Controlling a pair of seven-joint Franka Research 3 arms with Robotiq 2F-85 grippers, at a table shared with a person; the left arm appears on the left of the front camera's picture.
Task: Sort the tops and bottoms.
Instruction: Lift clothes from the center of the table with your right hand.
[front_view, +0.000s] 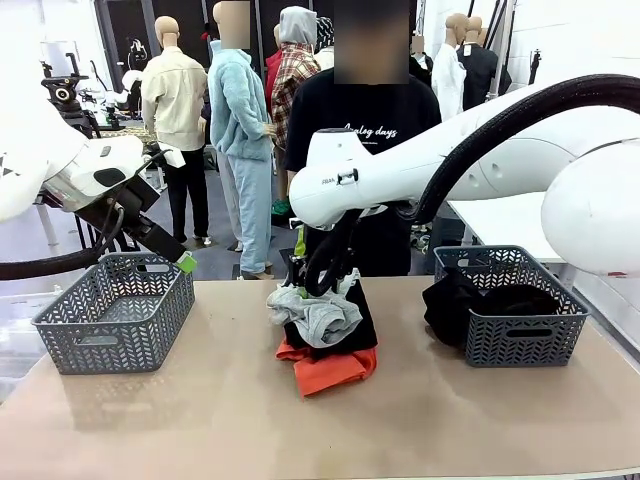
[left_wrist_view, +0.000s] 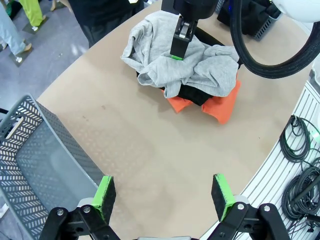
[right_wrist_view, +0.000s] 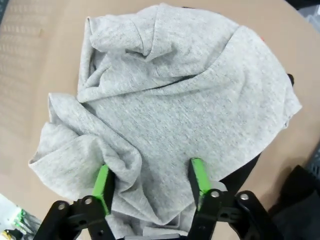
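Figure: sorting scene, 3 views. At the middle of the surface (front_view: 200, 410) we see 1 pile of 3 layers. The light grey garment (front_view: 318, 315) lies crumpled on top. Black cloth (front_view: 358, 318) sits beneath it. The orange-red garment (front_view: 325, 368) is at the bottom, its edge jutting out toward the robot's side.

The right claw (front_view: 325, 292) reaches down onto the pile. In the right wrist view its 2 green pads (right_wrist_view: 102, 182) stand apart, pressed into the grey cloth with a ridge of it between them. The pads have not met, and we cannot tell whether the fold is gripped.

The left claw (front_view: 185, 262) hangs above the far right corner of the left basket (front_view: 115, 315). Its pads are spread wide and hold nothing.

The right basket (front_view: 510, 330) holds a black garment (front_view: 450, 300), part of it draped over the rim on the pile's side. A person (front_view: 370, 130) in a black T-shirt stands at the far edge, behind the pile.
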